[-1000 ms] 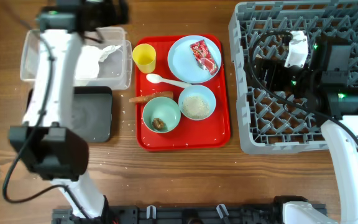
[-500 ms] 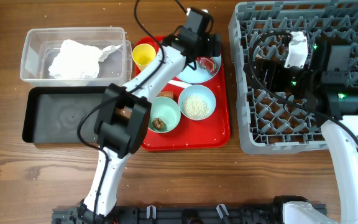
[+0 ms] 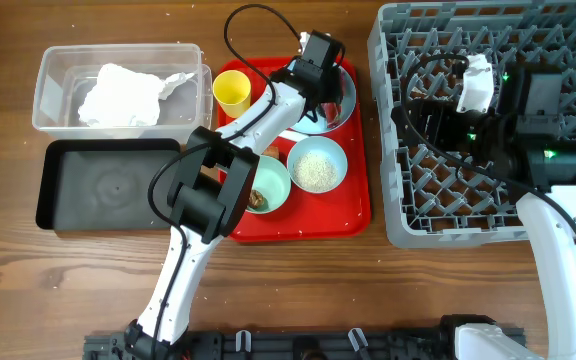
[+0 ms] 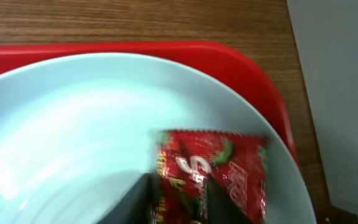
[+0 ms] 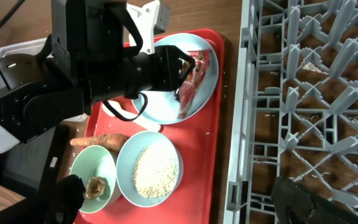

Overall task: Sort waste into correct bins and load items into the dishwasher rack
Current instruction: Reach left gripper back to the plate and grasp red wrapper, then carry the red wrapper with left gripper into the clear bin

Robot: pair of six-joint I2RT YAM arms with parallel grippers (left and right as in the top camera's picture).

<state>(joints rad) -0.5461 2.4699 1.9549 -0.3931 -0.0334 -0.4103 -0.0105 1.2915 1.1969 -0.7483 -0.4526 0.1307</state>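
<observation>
A red snack wrapper (image 4: pixel 210 174) lies on the pale blue plate (image 4: pixel 73 124) at the back right of the red tray (image 3: pixel 353 215). My left gripper (image 3: pixel 323 85) is down over the plate, and its dark fingers (image 4: pixel 138 199) pinch the wrapper's middle. In the right wrist view the wrapper (image 5: pixel 188 87) stands crumpled upright between those fingers. My right gripper (image 3: pixel 433 110) hovers open over the grey dishwasher rack (image 3: pixel 488 200) with nothing in it.
The clear bin (image 3: pixel 53 120) holds white napkins (image 3: pixel 118 90); the black bin (image 3: pixel 108 185) sits in front of it. On the tray stand a yellow cup (image 3: pixel 232 92), a rice bowl (image 3: pixel 317 165), a bowl with a brown lump (image 5: pixel 95 186) and a carrot stick (image 5: pixel 101 140).
My left arm swung from over the clear bin to the plate, then its jaws closed onto the wrapper. The right arm stayed put.
</observation>
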